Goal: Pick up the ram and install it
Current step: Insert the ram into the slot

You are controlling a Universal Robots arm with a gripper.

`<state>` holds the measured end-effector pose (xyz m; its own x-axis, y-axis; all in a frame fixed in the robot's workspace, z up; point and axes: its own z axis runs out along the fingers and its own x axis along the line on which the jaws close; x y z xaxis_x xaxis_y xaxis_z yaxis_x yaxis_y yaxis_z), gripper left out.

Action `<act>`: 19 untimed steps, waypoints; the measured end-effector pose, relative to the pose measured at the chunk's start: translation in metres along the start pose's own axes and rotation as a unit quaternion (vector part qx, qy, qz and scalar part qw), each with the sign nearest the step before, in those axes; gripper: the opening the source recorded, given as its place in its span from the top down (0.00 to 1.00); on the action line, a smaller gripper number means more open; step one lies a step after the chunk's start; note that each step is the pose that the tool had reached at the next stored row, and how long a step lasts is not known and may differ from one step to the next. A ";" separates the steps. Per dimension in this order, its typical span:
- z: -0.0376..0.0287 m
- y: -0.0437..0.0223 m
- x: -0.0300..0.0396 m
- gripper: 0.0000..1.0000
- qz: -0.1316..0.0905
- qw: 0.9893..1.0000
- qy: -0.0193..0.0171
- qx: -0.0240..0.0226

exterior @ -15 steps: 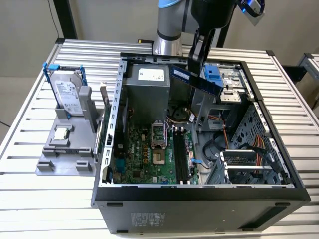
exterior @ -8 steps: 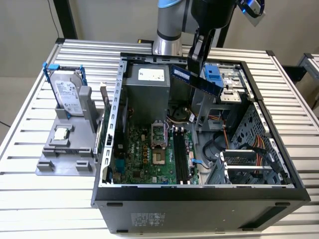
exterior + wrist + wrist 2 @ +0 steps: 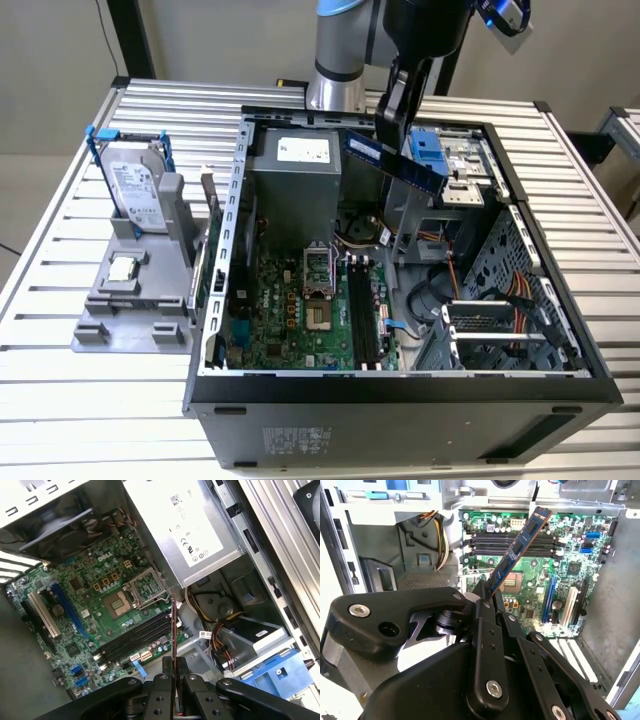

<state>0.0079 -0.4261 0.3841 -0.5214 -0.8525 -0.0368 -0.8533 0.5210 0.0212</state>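
Note:
The ram [image 3: 397, 161], a thin dark bluish stick, hangs tilted above the open computer case [image 3: 215, 300], and my gripper [image 3: 387, 128] is shut on its middle. In the second wrist view the ram [image 3: 521, 547] reaches out from the gripper [image 3: 488, 594] over the motherboard's long black slots [image 3: 512, 542]. In the first wrist view the ram [image 3: 173, 640] shows edge-on, rising from the gripper [image 3: 173, 679] beside the slots [image 3: 135, 637]. The slots [image 3: 362, 315] lie well below the stick in the exterior view, and nothing sits in them.
A silver hard drive with blue rails [image 3: 135, 190] and a square processor chip [image 3: 123, 268] rest on a grey holder at the exterior view's left. Inside the case are the power supply [image 3: 295, 165], the open processor socket [image 3: 318, 275], cable bundles [image 3: 365, 235] and a blue drive bay [image 3: 428, 150].

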 end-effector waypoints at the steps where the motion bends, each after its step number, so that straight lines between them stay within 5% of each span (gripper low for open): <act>1: 0.0000 0.0000 0.0000 1.00 0.001 1.000 0.000 0.000; 19: 0.0000 0.0000 0.0000 1.00 0.028 1.000 -0.001 0.001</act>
<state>0.0079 -0.4261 0.3841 -0.5684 -0.8220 -0.0368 -0.8228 0.5680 0.0212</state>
